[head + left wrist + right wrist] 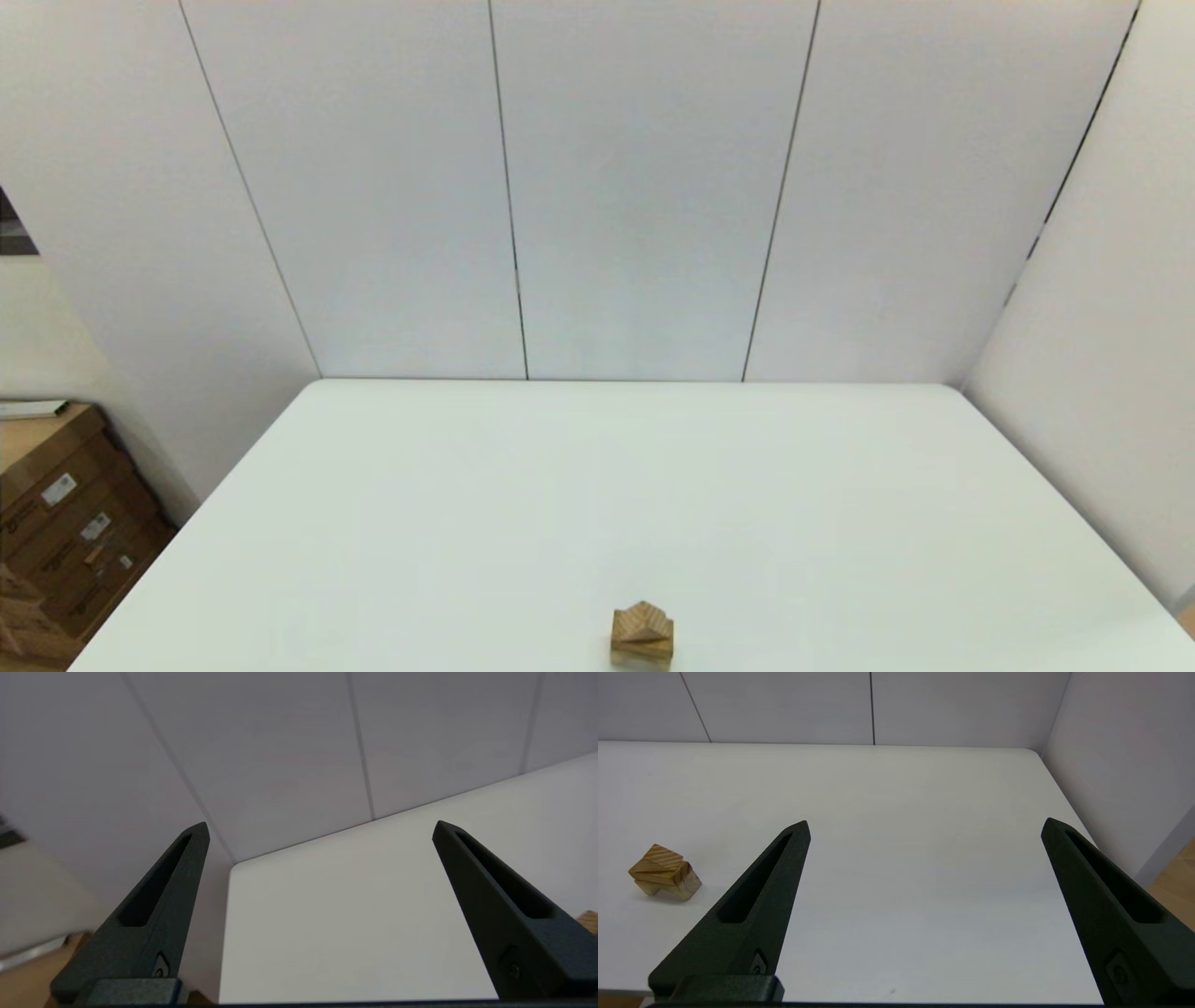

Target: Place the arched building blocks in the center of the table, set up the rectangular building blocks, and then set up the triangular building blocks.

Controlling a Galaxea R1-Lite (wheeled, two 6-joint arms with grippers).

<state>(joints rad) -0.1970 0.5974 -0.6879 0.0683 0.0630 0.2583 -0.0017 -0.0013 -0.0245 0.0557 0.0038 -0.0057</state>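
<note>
Stage: as the block stack [642, 637] is standing complete on the counter [597, 504], nothing is remaining to place.
Left gripper [320, 826]: parked, jaws apart, empty.
Right gripper [924, 823]: parked, jaws apart, empty.
Next: likely none.

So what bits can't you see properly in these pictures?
- Block stack, head view: its base sits at the picture's bottom edge, so its lowest part is cut off.
- Same stack, left wrist view: too little in sight to tell each block apart.
- Left gripper and right gripper: out of the head view.
</note>
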